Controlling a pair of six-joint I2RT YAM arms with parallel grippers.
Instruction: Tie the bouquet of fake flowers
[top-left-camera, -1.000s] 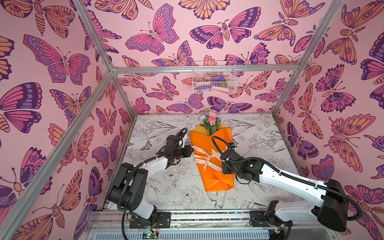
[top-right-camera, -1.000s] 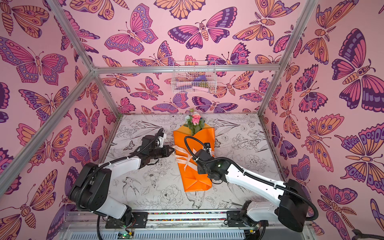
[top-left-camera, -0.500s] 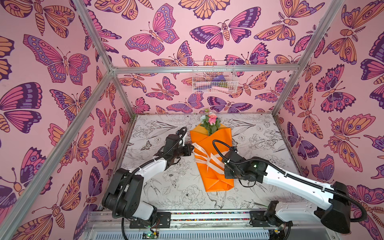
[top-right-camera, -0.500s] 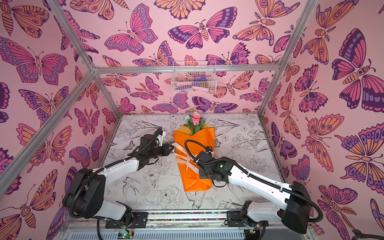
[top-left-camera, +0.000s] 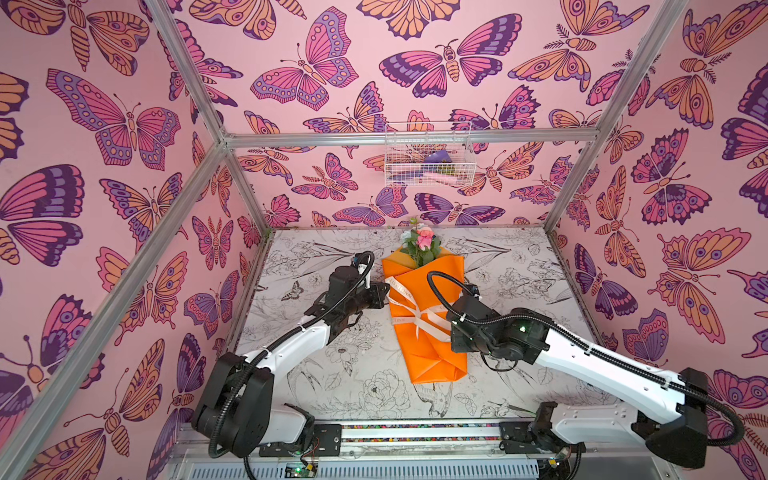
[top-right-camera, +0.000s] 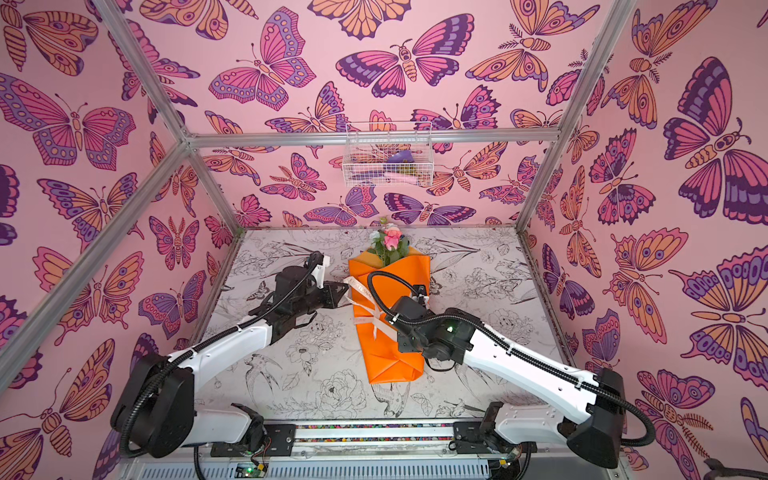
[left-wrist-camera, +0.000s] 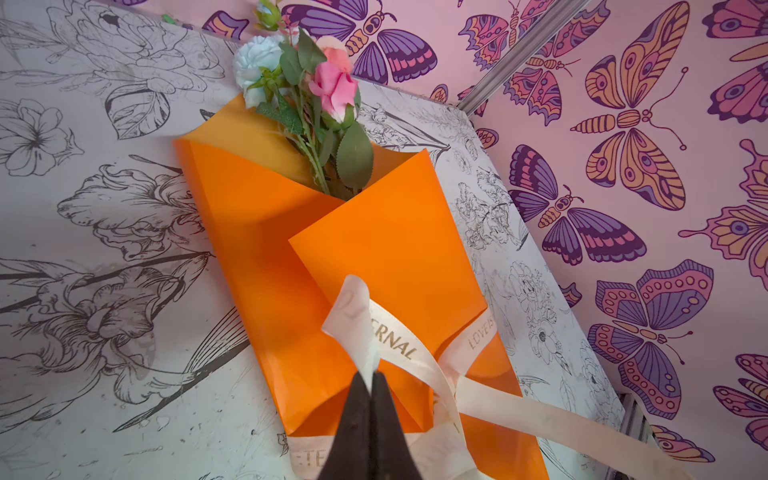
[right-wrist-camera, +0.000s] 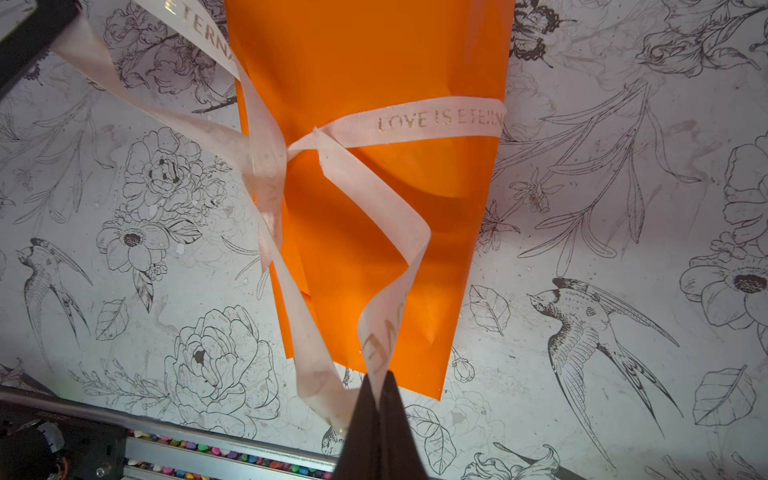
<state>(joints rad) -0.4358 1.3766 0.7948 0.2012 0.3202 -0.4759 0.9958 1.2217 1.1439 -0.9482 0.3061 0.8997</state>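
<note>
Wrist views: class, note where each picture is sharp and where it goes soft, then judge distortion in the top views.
Left wrist view: flowers crisp, ribbon softening toward the dark, blurred left gripper pinching it. Right wrist view: lettering across the paper reads sharply; the strand pinched in the right gripper smears. Both top views: frame bars splay outward, wide-angle stretch.

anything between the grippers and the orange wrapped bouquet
Nothing visible blocks them. Only the cream lettered ribbon around the orange paper-wrapped bouquet of fake flowers bridges the gap; left gripper and right gripper each pinch a strand.
</note>
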